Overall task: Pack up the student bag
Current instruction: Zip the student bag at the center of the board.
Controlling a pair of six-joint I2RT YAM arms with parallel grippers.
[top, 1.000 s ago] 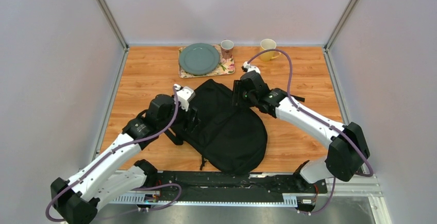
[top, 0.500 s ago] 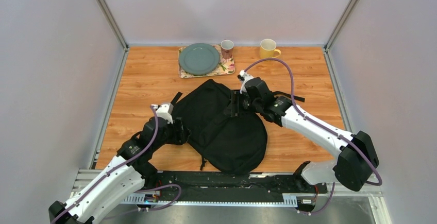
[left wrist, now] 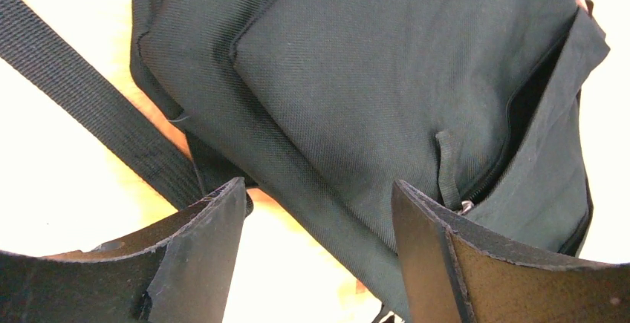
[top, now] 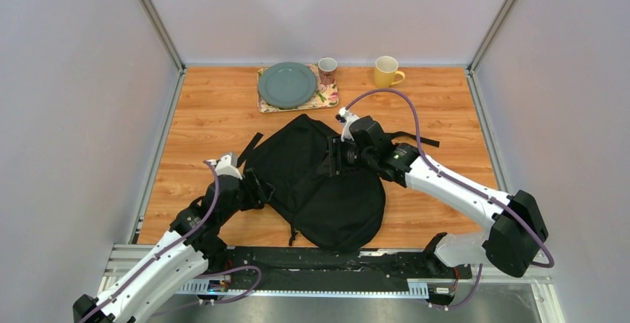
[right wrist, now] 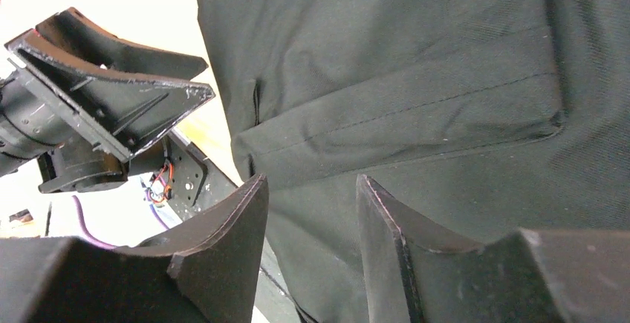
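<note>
The bag [top: 327, 189] lies flat in the middle of the worktop [top: 446, 115], with one strap [left wrist: 96, 122] trailing out at its left. Nearest us, the left pincer [left wrist: 318, 189] stands wide and holds nothing, just beside the bag's left edge. In its view a pocket [left wrist: 535, 108] gapes along the bag's side, and we cannot see what is in it. Further in, the right pincer [right wrist: 312, 182] hovers over the bag's upper right. Its jaws stand partly apart, and we see no fold pinched between them. We see no books or other school things waiting on the worktop, so we judge that the loading may be done and the closing is left. At the far edge a plate [top: 287, 85] sits on a mat [top: 327, 99], with a cup [top: 327, 67] and a mug [top: 386, 70] near it. We find no brand, label or writing that we can read.
</note>
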